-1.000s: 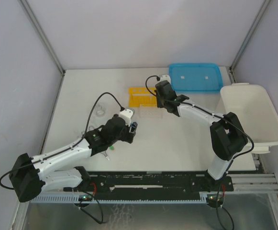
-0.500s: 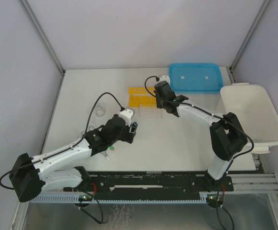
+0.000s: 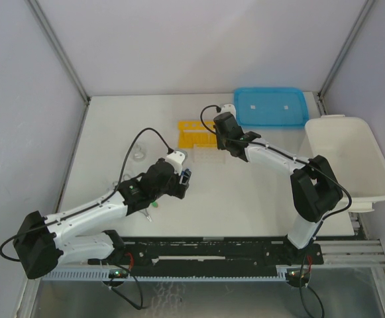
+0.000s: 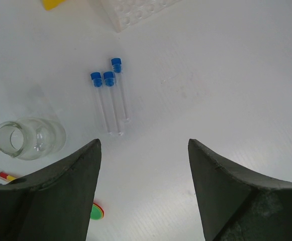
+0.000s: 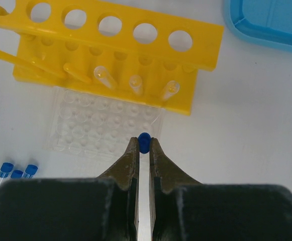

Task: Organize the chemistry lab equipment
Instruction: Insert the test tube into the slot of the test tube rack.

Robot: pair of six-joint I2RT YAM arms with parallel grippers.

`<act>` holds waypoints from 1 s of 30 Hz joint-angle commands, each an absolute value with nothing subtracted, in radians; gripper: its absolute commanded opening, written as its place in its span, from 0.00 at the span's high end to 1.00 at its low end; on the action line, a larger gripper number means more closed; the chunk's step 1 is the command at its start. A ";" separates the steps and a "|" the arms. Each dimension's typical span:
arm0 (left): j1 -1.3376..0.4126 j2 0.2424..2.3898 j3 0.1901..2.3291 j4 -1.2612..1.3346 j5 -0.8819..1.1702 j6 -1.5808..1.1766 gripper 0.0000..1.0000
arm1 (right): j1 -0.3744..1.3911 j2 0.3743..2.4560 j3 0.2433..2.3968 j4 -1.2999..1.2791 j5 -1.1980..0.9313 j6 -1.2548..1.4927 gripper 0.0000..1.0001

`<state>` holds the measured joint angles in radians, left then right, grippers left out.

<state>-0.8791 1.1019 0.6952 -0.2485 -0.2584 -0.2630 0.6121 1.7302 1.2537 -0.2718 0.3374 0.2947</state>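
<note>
White counter [image 3: 245, 192] is carrying three blue-capped tubes [image 4: 109, 100] lying just beyond the wide-open left end effector [image 4: 143, 193], while the right end effector [image 5: 144, 165] is pinching another tube [image 5: 144, 143] near the yellow rack [image 5: 105, 47], its glass mostly hidden.

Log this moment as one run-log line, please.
left hand: open above three blue-capped tubes | right hand: shut on blue-capped tube | yellow rack: ahead

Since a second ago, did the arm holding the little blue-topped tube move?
No. The right gripper, shut on the blue-capped tube, has held still beside the yellow rack, which stayed put.
</note>
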 commanded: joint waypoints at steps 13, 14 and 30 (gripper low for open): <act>-0.873 1.115 0.709 -0.207 -0.244 -0.281 0.25 | 0.622 1.681 1.213 -0.283 0.365 0.312 1.00; -0.873 1.117 0.710 -0.207 -0.243 -0.281 0.25 | 0.621 1.681 1.212 -0.284 0.366 0.312 1.00; -0.873 1.115 0.709 -0.206 -0.242 -0.280 0.25 | 0.615 1.727 1.207 -0.256 0.343 0.311 1.00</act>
<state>-0.8791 1.1213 0.6952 -0.2478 -0.2539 -0.2691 0.6170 1.7241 1.2030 -0.2916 0.3454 0.2985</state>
